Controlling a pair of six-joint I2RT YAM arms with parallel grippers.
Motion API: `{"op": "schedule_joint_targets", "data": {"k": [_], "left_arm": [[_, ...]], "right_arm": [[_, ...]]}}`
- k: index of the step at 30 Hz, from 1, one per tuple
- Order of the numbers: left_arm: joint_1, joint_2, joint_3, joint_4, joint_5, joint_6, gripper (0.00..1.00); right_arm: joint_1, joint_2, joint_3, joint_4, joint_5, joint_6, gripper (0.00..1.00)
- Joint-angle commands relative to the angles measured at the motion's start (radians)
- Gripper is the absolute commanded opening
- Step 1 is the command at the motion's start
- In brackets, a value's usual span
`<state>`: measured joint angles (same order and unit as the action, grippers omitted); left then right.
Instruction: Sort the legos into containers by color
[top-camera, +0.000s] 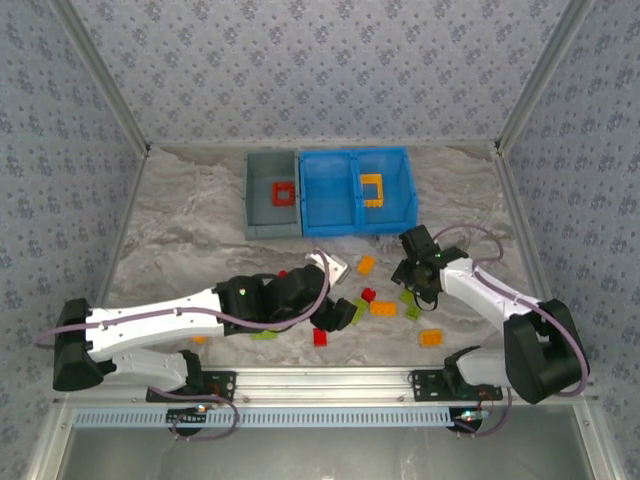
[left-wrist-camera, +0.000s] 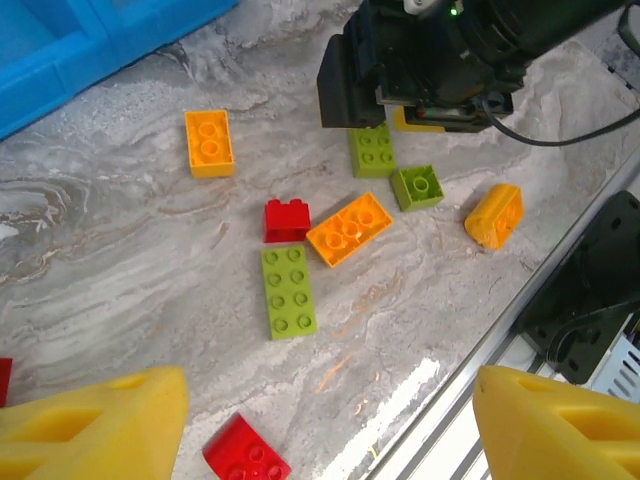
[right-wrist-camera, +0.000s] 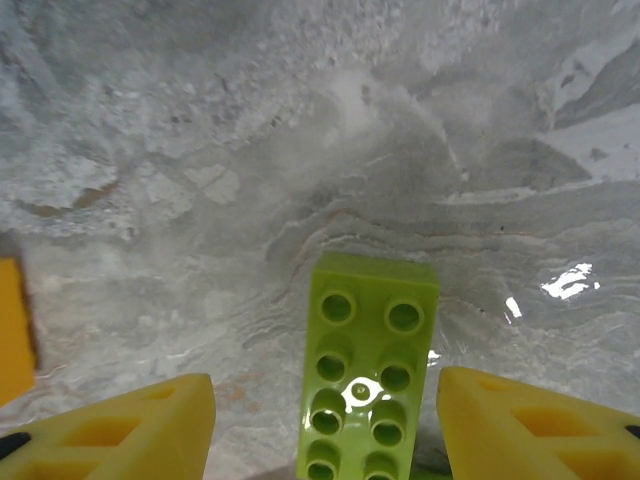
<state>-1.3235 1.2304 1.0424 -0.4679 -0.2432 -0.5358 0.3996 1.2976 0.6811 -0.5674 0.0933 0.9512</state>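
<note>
Now the right pincer (right-wrist-camera: 330, 415) stands open, one yellow finger (right-wrist-camera: 130, 430) on each side of a long green brick (right-wrist-camera: 368, 370), with a gap on both sides, so it has hold of nothing yet. The brick lies flat on the table (right-wrist-camera: 300, 150), studs up, pointing away from the wrist. The left pincer (left-wrist-camera: 330, 425) is also wide open and empty, hanging above bare table near a red brick (left-wrist-camera: 247, 455) and a second long green brick (left-wrist-camera: 288, 290). Around these lie more loose bricks in orange, red and green, close together near the front edge. Farther back stand the bins: the grey bin (top-camera: 262, 215) with a red frame piece (top-camera: 284, 193), and the blue double bin (top-camera: 355, 222) with a yellow frame piece (top-camera: 372, 190) in its right compartment; its left compartment looks empty, so I judge that green belongs there. I think the brick is light, stiff and smooth, so it can slip or turn if pinched at a corner. The best hold is across the two long flat sides, near the middle, low enough to be under the studs.
</note>
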Motion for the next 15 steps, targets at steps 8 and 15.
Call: {"op": "schedule_joint_targets", "data": {"k": [8, 15], "left_arm": [[-0.025, -0.041, 0.022, 0.019, -0.113, -0.044, 0.73], [-0.026, -0.092, 0.035, -0.044, -0.237, -0.079, 0.72]], "right_arm": [[-0.021, 0.052, -0.051, 0.066, 0.009, 0.028, 0.47], [0.067, -0.007, 0.034, 0.025, 0.146, -0.055, 0.23]]}}
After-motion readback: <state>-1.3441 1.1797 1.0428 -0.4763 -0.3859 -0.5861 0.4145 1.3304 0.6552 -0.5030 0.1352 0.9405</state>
